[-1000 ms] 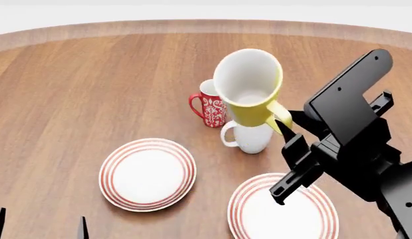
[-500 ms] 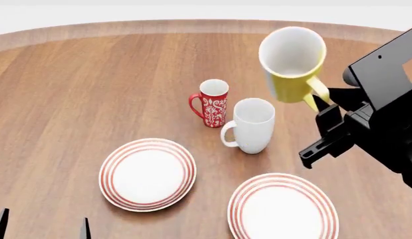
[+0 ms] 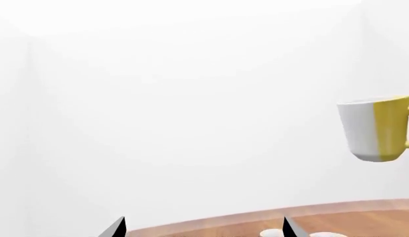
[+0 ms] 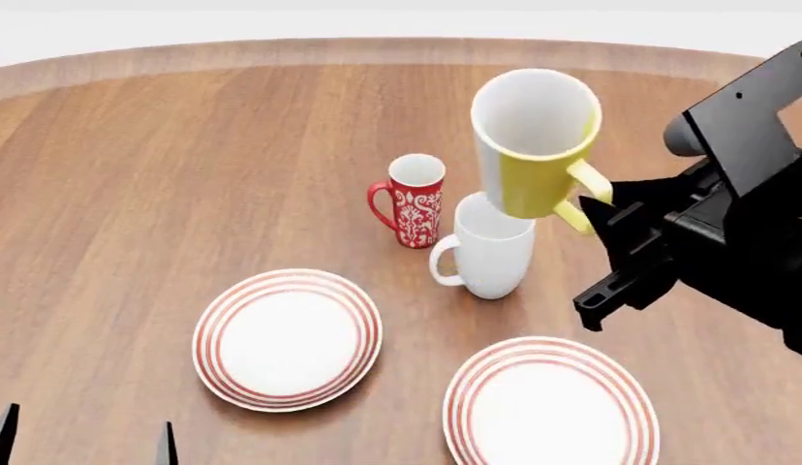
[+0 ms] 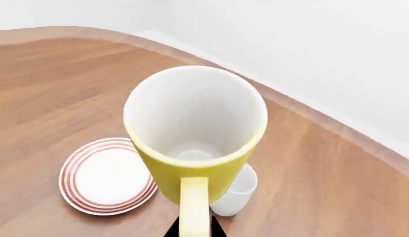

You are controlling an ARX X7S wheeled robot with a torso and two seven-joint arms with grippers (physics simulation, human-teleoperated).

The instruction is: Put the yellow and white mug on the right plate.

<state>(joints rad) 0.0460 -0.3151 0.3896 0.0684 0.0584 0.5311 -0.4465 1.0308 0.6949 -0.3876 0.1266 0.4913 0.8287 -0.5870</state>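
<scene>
The yellow and white mug [image 4: 537, 145] hangs in the air, upright, above the taller white mug [image 4: 492, 254]. My right gripper [image 4: 595, 208] is shut on its yellow handle [image 4: 585, 194]. In the right wrist view the mug [image 5: 194, 133] fills the middle and dark fingers [image 5: 214, 229] flank the handle [image 5: 193, 207] at my right gripper [image 5: 192, 230]. The right plate [image 4: 551, 402], white with red rings, lies empty at the front, below and nearer than the mug. My left gripper [image 4: 84, 444] is open and empty at the front left; its view [image 3: 201, 232] shows the mug [image 3: 379, 128] far off.
A slim red patterned mug [image 4: 412, 201] stands left of the white mug. The left ringed plate [image 4: 288, 337] lies empty at the front left. A ringed plate [image 5: 109, 175] shows in the right wrist view; which one, I cannot tell. All rest on a wooden table [image 4: 181, 174].
The right gripper swung the yellow mug up and to the right, then back left and lower, so it now hangs over the white mug. The left gripper has not moved.
</scene>
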